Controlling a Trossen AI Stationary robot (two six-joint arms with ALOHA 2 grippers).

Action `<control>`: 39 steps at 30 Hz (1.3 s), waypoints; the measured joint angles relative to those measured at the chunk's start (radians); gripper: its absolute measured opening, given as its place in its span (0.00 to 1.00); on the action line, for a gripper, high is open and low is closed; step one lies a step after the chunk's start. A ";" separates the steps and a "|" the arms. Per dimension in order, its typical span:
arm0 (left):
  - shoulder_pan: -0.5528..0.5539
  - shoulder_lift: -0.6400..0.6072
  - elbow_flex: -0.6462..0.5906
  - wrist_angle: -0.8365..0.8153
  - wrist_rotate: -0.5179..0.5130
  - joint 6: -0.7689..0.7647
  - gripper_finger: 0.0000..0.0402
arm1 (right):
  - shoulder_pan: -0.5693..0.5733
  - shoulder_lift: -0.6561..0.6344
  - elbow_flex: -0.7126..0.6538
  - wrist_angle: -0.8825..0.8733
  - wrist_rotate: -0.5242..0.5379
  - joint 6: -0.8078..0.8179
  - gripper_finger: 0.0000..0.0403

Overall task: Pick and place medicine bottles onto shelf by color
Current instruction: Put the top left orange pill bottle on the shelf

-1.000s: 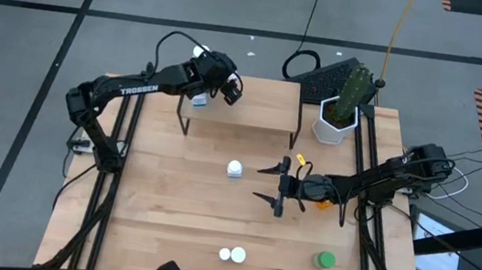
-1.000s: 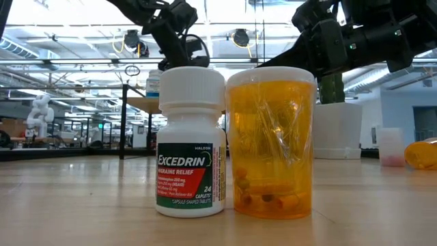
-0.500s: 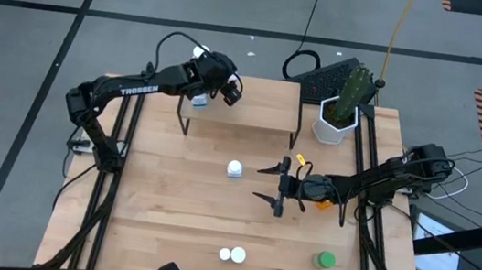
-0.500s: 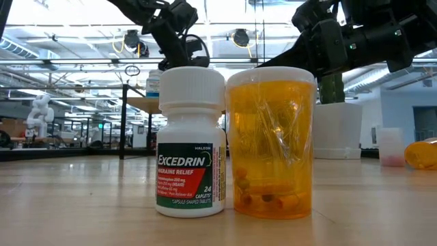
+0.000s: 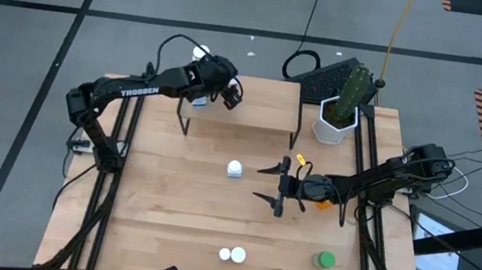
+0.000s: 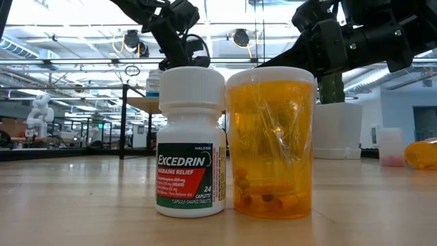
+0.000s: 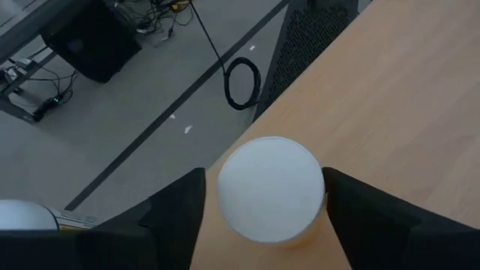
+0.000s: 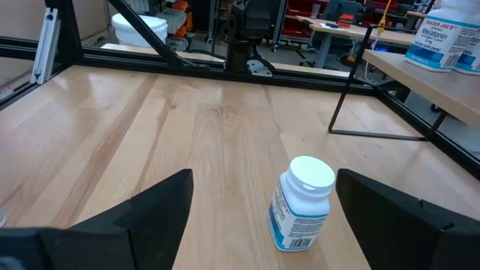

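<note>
A white-capped medicine bottle (image 7: 270,189) stands upright on the light-wood shelf (image 5: 254,104), near its far left corner. My left gripper (image 5: 201,94) is over it, open, with one finger on each side of the cap. A white bottle with a blue label (image 8: 304,201) stands on the table in front of my right gripper (image 5: 269,184). That gripper is open, level and empty. A white Excedrin bottle (image 6: 190,143) and an orange bottle (image 6: 271,143) stand side by side at the near edge. A green bottle (image 5: 325,260) stands at the near right. My left gripper comes slanting down from the table's left. One finger (image 7: 176,214) stands clear of the cap, with a strip of shelf showing between them. The other finger (image 7: 360,217) lies right at the cap's rim (image 7: 321,187), and I cannot tell whether it touches.
A white hexagonal pot with a cactus (image 5: 336,119) stands at the far right, beside the shelf. An orange bottle (image 6: 420,154) lies on its side by my right arm. More labelled bottles (image 8: 442,37) stand on the shelf. Bare tabletop lies in the middle and on the left.
</note>
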 joint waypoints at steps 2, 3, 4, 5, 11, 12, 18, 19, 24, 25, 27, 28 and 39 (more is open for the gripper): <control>0.000 0.000 0.000 -0.005 0.000 -0.002 0.72 | 0.000 0.000 0.000 0.000 0.000 0.005 0.81; -0.002 0.000 0.000 -0.007 0.000 -0.002 0.74 | 0.000 0.000 0.000 0.000 0.000 0.005 0.81; -0.005 0.000 0.000 -0.008 0.000 -0.002 0.75 | 0.000 0.000 0.000 0.000 0.000 0.005 0.81; -0.009 -0.003 0.000 -0.008 0.000 -0.001 0.76 | 0.000 0.000 0.000 0.000 0.000 0.005 0.81; -0.066 -0.040 0.019 -0.002 -0.054 0.069 0.76 | 0.000 0.000 0.000 0.001 0.000 0.004 0.81; -0.082 -0.041 0.029 -0.004 -0.082 0.094 0.75 | -0.001 0.000 0.000 0.001 0.000 0.004 0.81; -0.169 -0.033 0.067 -0.033 -0.222 0.262 0.68 | -0.001 0.000 0.000 0.000 0.000 0.005 0.81; -0.177 -0.029 0.067 -0.043 -0.235 0.293 0.66 | -0.001 0.000 0.000 0.000 0.000 0.005 0.81; -0.172 0.001 0.066 -0.090 -0.248 0.330 0.60 | -0.001 0.000 0.000 0.001 0.000 0.005 0.81; -0.168 0.010 0.066 -0.091 -0.253 0.332 0.60 | -0.001 0.000 0.000 0.000 0.000 0.005 0.81; -0.158 0.024 0.066 -0.092 -0.254 0.342 0.59 | -0.001 0.000 0.000 0.000 0.000 0.005 0.81; -0.153 0.027 0.066 -0.091 -0.254 0.351 0.59 | 0.000 0.000 0.000 0.000 0.000 0.007 0.81; -0.093 0.049 0.066 -0.060 -0.288 0.401 0.59 | 0.000 0.000 0.000 -0.006 0.000 0.005 0.81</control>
